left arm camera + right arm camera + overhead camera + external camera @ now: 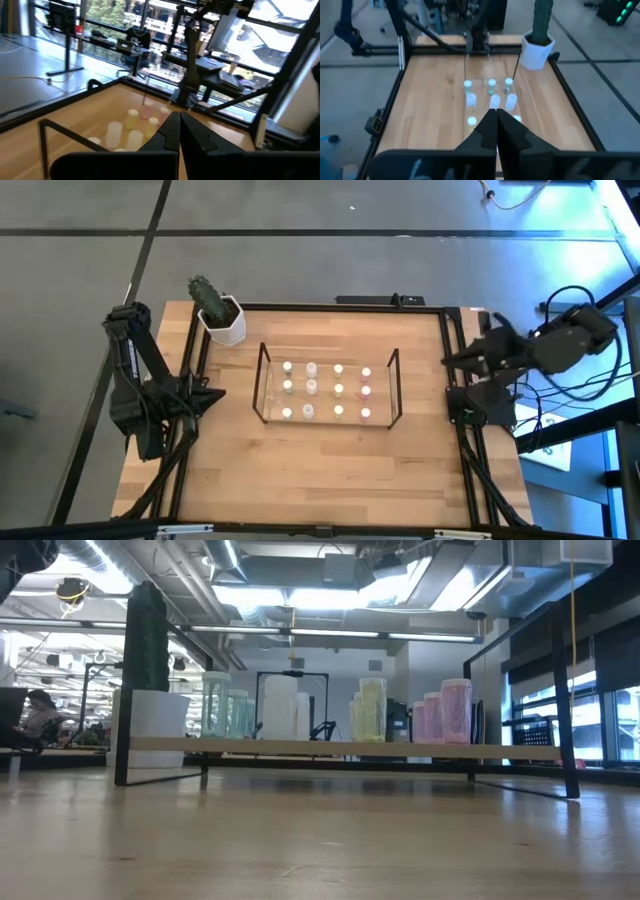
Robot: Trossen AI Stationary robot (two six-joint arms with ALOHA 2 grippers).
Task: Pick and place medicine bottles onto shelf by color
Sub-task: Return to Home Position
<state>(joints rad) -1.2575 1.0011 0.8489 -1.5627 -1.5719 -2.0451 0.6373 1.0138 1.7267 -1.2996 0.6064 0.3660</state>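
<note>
The clear shelf (262,385) with its dark wire frame stands mid-table. Several small medicine bottles (311,388) stand upright on it in rows. The low view shows them grouped by tint: greenish (225,712), white (280,708), yellowish (371,710) and pink (452,712). My left gripper (218,393) hovers left of the shelf, shut and holding nothing; its fingers meet in the left wrist view (179,129). My right gripper (447,360) is raised at the table's right edge, also shut and holding nothing (496,125).
A white hexagonal pot (226,323) with a green cactus stands at the far left corner. Black frame rails (456,395) run along the table's sides. Wooden tabletop (320,470) stretches from the shelf to the near edge.
</note>
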